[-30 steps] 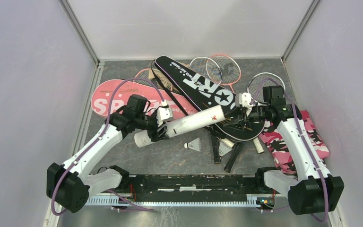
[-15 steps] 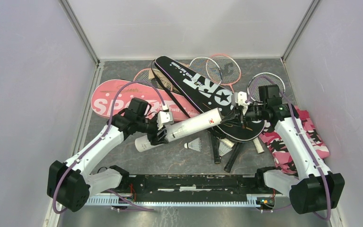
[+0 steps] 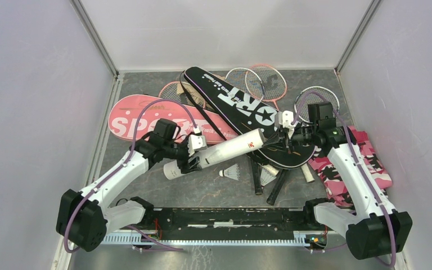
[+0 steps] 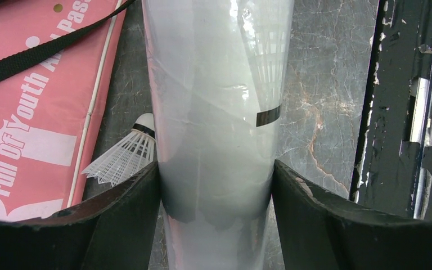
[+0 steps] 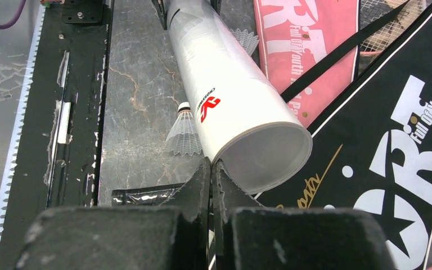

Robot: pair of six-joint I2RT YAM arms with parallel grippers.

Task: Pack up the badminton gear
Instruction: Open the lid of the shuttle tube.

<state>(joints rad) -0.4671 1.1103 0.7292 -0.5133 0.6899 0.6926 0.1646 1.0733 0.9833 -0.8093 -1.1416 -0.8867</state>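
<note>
Top view: left gripper (image 3: pixel 194 155) clamped around the long white tube (image 3: pixel 228 149) near its closed end. The tube slants across the middle of the table (image 3: pixel 202 191), open end toward the black cover (image 3: pixel 242 104). Right gripper (image 3: pixel 284 135) sits at that open end. Pink cover (image 3: pixel 140 119) is by the left edge, rackets (image 3: pixel 264 81) at the far edge, and a shuttlecock (image 3: pixel 232 171) lies just on the near side of the tube.

Left wrist: tube (image 4: pixel 219 112) fills the gap between both fingers (image 4: pixel 129 219), a wide grip.

Right wrist: jaws pressed together, tips at the tube's rim (image 5: pixel 264 152); can't tell if the rim is pinched.
</note>
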